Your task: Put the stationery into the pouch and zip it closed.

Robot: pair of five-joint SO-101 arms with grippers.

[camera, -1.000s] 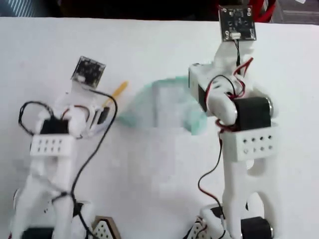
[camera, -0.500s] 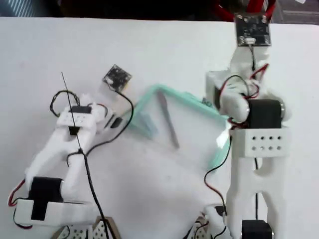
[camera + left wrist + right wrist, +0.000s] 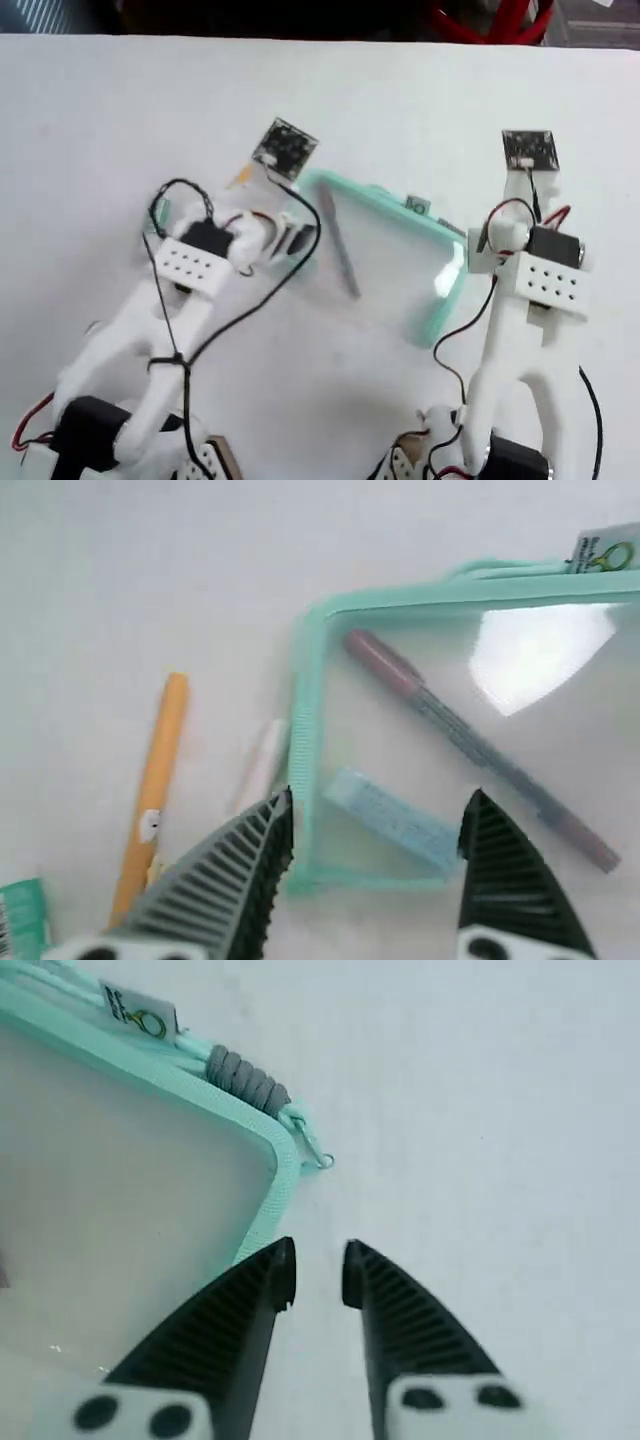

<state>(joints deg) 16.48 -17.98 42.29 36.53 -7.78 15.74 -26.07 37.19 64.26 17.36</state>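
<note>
Mint-green trim marks out the clear pouch (image 3: 385,195), which is seen from above lying flat on the white table (image 3: 100,100) between the left arm (image 3: 185,265) and the right arm (image 3: 540,280). A grey pen (image 3: 340,250) is shown within its outline.

From the left wrist, the left gripper (image 3: 380,805) is pictured released, its jaws spread wide over the pouch's near corner with nothing held. The pen and a blue eraser (image 3: 385,815) are seen behind the clear wall. An orange pencil (image 3: 155,780) and a small white stick (image 3: 260,765) are left on the table just beside the pouch's edge.

From the right wrist, the right gripper (image 3: 318,1260) is shown empty, its jaws only narrowly parted, just off another corner of the pouch. The grey zip pull (image 3: 250,1078) is found near that corner. Whether the zip is drawn open or closed cannot be told.

The task is judged partly done. Two items appear packed, at least two are yet to be put in, and the zipping is yet to be done.
</note>
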